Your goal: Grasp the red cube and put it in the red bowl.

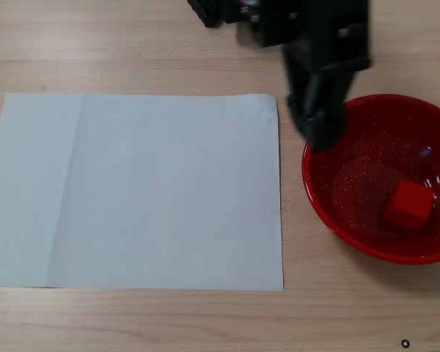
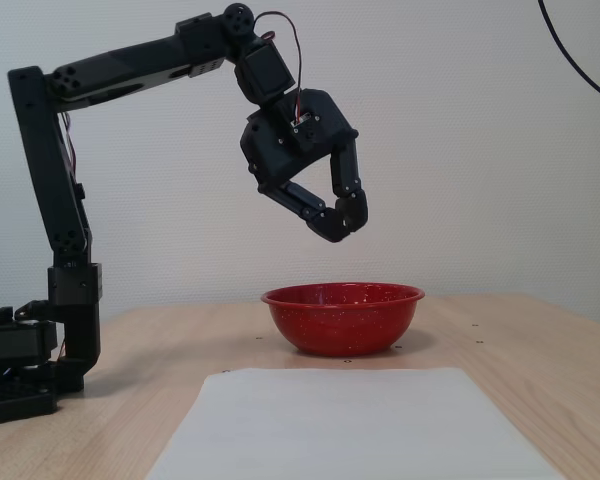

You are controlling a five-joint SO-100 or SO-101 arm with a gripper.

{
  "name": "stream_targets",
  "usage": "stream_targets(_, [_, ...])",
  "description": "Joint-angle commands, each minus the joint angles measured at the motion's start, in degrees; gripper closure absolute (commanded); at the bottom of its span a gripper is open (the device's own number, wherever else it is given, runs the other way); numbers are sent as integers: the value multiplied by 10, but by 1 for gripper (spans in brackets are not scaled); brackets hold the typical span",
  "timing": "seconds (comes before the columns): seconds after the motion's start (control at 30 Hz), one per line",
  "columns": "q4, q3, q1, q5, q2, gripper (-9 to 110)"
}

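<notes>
- Inside the glossy, white-speckled round red bowl [image 1: 330, 213], the small matte red cube [image 1: 408, 204] lay.
- Above that bowl's rim, my black gripper [image 2: 342, 221] hung empty, fingertips pressed together.

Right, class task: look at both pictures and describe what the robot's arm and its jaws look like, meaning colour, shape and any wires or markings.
The arm is matt black throughout, built from blocky plastic segments joined at round pivots, rising from a black base on the table. The gripper ends in two thick, curved jaws with rounded tips. A thin red wire loops above the wrist. No markings or labels can be made out.
</notes>
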Motion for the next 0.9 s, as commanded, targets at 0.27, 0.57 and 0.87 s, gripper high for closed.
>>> stream_targets(0.27, [-149, 164, -65, 8, 205, 101])
stream_targets(0.57, [-336, 403, -109, 18, 351, 101])
stream_targets(0.87, [-544, 658, -115, 39, 500, 101])
